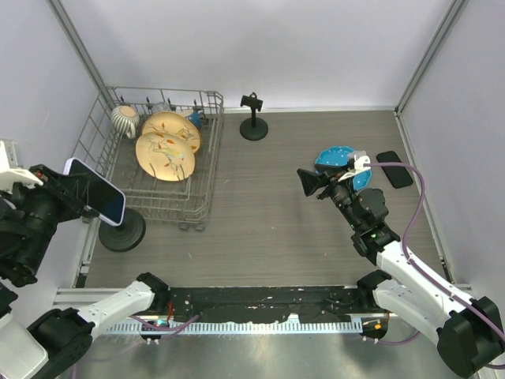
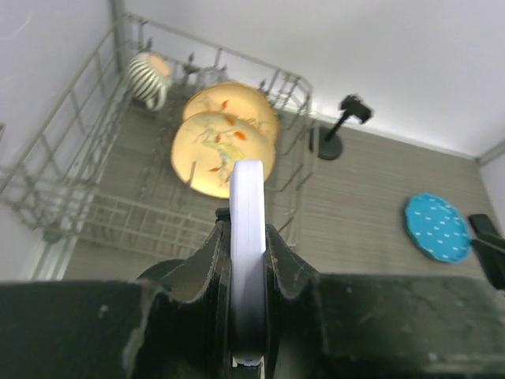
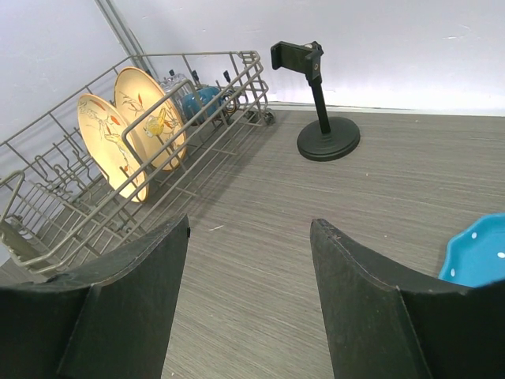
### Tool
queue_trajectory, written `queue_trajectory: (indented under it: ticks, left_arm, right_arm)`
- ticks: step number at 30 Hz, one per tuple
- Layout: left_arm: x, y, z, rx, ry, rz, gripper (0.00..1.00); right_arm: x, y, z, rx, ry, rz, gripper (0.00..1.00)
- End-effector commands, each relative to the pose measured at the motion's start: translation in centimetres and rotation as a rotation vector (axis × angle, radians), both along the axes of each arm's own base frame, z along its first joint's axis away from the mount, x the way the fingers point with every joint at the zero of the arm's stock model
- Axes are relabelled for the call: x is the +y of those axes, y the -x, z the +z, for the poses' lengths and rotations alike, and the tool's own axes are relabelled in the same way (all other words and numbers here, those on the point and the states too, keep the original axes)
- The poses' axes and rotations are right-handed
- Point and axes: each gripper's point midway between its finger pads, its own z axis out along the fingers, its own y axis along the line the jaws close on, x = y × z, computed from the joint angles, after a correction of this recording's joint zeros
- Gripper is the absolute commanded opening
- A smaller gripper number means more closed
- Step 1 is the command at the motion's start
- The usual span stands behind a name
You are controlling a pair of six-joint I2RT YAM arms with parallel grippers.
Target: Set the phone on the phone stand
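White phone (image 2: 247,237) clenched edge-on by left fingers (image 2: 207,272) (lower end hidden); right fingers (image 3: 371,308) spread, empty, phone stand (image 3: 328,146) beyond

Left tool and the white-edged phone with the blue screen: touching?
Touching. The left wrist view shows the left tool with its two black fingers pressed flat against both faces of the white-edged phone, no gap on either side.

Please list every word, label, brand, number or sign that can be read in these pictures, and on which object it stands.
No text can be read in any view.
The phone in the left gripper: plain white-to-blue screen, no characters.
The yellow plates: only a painted plant pattern.
The phone stand and the blue dotted plate: no marking visible.
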Motion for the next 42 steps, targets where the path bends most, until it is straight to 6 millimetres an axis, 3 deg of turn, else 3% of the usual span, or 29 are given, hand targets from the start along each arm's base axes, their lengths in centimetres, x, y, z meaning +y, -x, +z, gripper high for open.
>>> queue_trajectory:
  ticks: [1,2,6,13,18,33,42]
  left_arm:
    - [3.1,-1.3,-1.2,-0.002,-0.005,0.239,0.00]
    - [2.8,-2.5,-2.4,0.018,-0.025,0.272,0.00]
    - [4.4,-3.6,-4.5,0.028,-0.077,0.426,0.00]
    - [7.7,-2.9,-6.7,-0.026,-0.081,0.690,0.00]
    - [8.7,-3.1,-8.0,-0.111,-0.035,0.842,0.00]
    - [9.0,-5.0,-13.3,-0.149,0.018,1.019,0.01]
    - [11.7,-0.7,-15.6,-0.137,-0.053,1.108,0.01]
  right_arm:
    - [-0.1,0.2,1.3,-0.034,-0.036,0.002,0.68]
    - [-0.1,0.2,1.3,-0.032,-0.036,0.003,0.68]
    - [-0.1,0.3,1.3,-0.034,-0.035,0.005,0.69]
    - [0.2,0.4,1.3,-0.034,-0.036,0.010,0.68]
    - [0.6,0.5,1.2,-0.033,-0.034,0.020,0.68]
    - [1.5,0.6,0.7,-0.022,-0.025,0.041,0.68]
    - [2.1,0.6,0.5,-0.020,-0.014,0.053,0.68]
